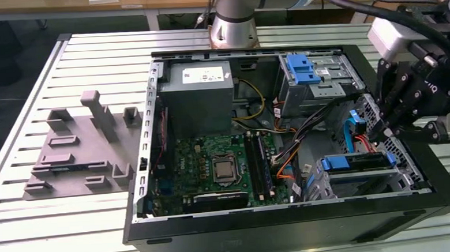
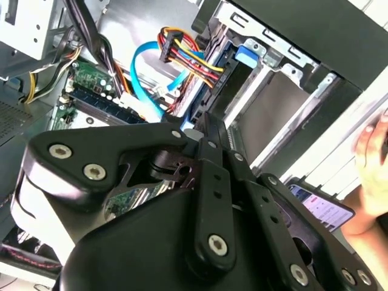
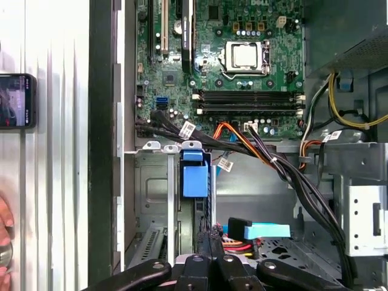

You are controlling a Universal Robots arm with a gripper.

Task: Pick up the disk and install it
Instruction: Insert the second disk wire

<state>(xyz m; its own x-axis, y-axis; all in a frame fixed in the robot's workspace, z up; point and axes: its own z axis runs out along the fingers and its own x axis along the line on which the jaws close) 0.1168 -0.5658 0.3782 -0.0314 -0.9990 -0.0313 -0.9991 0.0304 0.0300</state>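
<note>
Quick rundown. In the exterior view the open PC case (image 1: 292, 220) is seen lying on the slatted tabletop (image 1: 30, 228), with a grey fixture plate (image 1: 80, 151) parked beside it toward the exterior view's left. The power supply (image 1: 200, 92) and motherboard (image 1: 219, 166) are seen inside the case. That wide layout isn't given by the wrist cameras.

What's added by the first wrist view is a phone (image 3: 15, 100) lying on the tabletop outside the case wall, plus a bit of a person's hand (image 3: 5, 236) at the edge. Both are caught in the second wrist view too: phone (image 2: 321, 206), person's hand (image 2: 370, 151).

Clutter-wise, a thick cable bundle (image 3: 254, 151) is strung across the case past the drive bay, and a blue flat cable (image 2: 148, 85) is looped just beside the fingers. In the second wrist view much of the bay is blocked by the hand's own black linkage.

The disk (image 1: 362, 162) is seen sitting edge-on in the drive bay at the case's front corner, its blue carrier tab sticking up (image 3: 195, 180).

The hand (image 1: 378, 134) is held right over that bay, in line with the disk's slot (image 3: 208, 233). Its fingers are drawn together to a narrow point, and nothing is seen gripped between them. Whether the tips are actually touching the disk can't be told.
</note>
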